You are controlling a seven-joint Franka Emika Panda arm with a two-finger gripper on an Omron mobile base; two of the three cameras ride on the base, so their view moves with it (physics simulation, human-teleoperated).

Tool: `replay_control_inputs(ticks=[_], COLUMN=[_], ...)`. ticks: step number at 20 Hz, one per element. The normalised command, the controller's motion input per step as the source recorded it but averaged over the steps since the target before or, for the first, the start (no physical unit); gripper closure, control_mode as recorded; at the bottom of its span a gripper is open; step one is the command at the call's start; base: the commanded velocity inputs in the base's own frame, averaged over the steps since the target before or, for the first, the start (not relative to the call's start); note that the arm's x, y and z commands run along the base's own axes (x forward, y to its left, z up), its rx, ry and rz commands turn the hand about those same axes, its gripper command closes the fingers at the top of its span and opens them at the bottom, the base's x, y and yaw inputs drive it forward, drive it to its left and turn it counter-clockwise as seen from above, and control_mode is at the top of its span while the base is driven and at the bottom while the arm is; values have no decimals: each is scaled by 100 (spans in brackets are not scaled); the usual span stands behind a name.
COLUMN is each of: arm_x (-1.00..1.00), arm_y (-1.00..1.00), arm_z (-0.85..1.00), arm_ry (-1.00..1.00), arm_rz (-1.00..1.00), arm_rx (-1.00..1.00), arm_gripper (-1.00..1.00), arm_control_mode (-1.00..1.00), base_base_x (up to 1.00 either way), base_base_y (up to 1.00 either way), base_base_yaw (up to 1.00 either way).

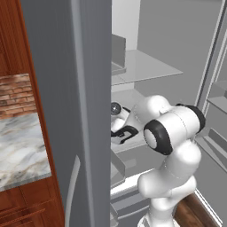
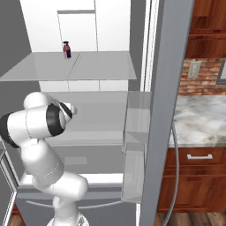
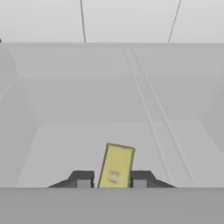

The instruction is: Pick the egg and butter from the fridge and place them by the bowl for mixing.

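The butter (image 3: 116, 166) is a flat, matte, pale yellow stick with squared corners. It sits between the two dark fingertips (image 3: 83, 179) of the gripper (image 3: 111, 180), whose jaws are nearly closed and clamped on its lower end. Its long axis runs away from the hand, tilted slightly right, over a smooth grey-white shelf (image 3: 87, 140) inside the fridge (image 1: 71, 88). A marbled countertop (image 2: 203, 119) flanks the fridge.

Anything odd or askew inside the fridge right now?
One thing: the butter sits tilted between the end effector fingertips, its top leaning to the right in the hand view rather than lying flat on the fridge shelf. The small dark bottle stands upright on the upper shelf. Nothing spilled or damaged.
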Motion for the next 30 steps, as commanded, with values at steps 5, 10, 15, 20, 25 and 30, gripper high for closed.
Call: replay_control_inputs(ticks=[5, 10, 15, 20, 25, 30], arm_x=[-52, -64, -75, -94, -99, -100], arm_y=[0, 0, 0, 0, 0, 0], arm_z=[63, 91, 100, 100, 100, 90], arm_ry=[-2, 0, 8, 19, 26, 24], arm_rz=[0, -1, -3, -3, -3, -2], arm_rx=[0, 1, 4, 3, 1, 0], arm_gripper=[100, 100, 100, 100, 100, 100], arm_control_mode=[-100, -100, -100, -100, -100, -100], base_base_x=[0, 0, 0, 0, 0, 0], base_base_y=[0, 0, 0, 0, 0, 0], base_base_yaw=[0, 0, 0, 0, 0, 0])
